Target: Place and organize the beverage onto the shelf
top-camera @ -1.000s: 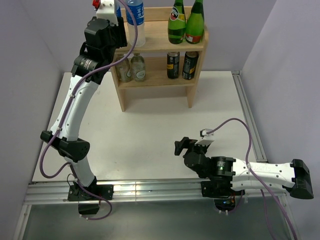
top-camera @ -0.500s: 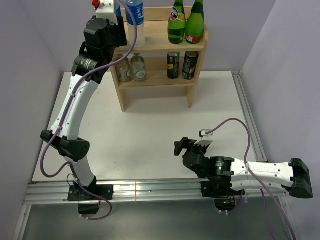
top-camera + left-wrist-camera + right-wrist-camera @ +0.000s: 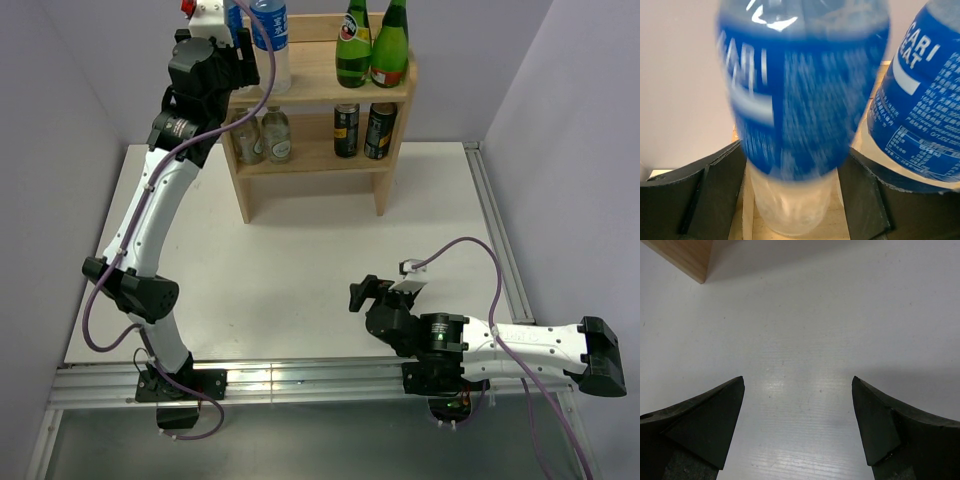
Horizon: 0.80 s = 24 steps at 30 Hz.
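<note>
Top cam looks down from behind the arms. Left wrist cam hugs a blue-labelled clear plastic bottle [image 3: 800,115], right wrist cam faces white tabletop [image 3: 800,315]. The left one shows from the side, the right one from above at a slant.

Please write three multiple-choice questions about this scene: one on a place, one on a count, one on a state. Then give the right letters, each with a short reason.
1. Where do the green bottles stand?
A. on the lower tier, left side
B. on the shelf's top board, right side
C. on the lower tier, right side

2. How many cans are on the lower tier?
A. one
B. four
C. two

3. How is the right gripper?
A. open and empty
B. shut on a can
C. shut on a bottle

Answers:
1 B: both stand at the right of the top board.
2 C: two dark cans stand side by side at the right of the lower tier.
3 A: its wrist view shows the fingers apart, with only bare table between them.
</note>
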Available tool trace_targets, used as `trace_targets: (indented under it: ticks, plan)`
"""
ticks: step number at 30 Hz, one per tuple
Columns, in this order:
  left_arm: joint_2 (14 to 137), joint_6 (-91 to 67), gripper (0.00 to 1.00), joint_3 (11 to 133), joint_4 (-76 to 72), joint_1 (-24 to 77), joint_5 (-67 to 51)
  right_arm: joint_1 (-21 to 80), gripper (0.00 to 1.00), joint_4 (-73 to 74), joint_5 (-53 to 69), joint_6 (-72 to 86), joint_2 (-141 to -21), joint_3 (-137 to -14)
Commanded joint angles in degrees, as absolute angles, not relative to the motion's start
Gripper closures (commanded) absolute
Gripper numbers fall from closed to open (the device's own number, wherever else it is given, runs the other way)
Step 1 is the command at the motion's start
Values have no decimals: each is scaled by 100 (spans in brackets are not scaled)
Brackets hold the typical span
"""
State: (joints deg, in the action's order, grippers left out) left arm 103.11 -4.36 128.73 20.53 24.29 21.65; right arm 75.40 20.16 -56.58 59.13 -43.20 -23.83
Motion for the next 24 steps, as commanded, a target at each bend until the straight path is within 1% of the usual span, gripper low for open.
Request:
trace_targets:
  ticks: [1,8,11,13,15,16,24]
  plan:
    - [10046,-518,23,12788,1749,2399,2285,7585,5,2065,-5959,6091,-4236,-2329]
    - [9914,-589,23,12700,1846,2399,2259,7629,5,2101,-5950,6187,-4254,-2329]
    - [9835,-659,22,12639,1881,2399,2268,7646,6,2101,-5950,6231,-4263,-2329]
    - [9721,-703,18,12499,1872,2399,2267,7673,6,2101,-5959,6249,-4280,-2329]
    - [9607,-738,4,12367,1890,2399,2285,7708,6,2118,-5968,6302,-4307,-2329]
    - [9554,-738,1,12323,1890,2399,2276,7725,6,2127,-5976,6319,-4315,-2329]
    - [9001,-887,1,11804,2030,2408,2189,7927,6,2302,-6082,6714,-4526,-2303]
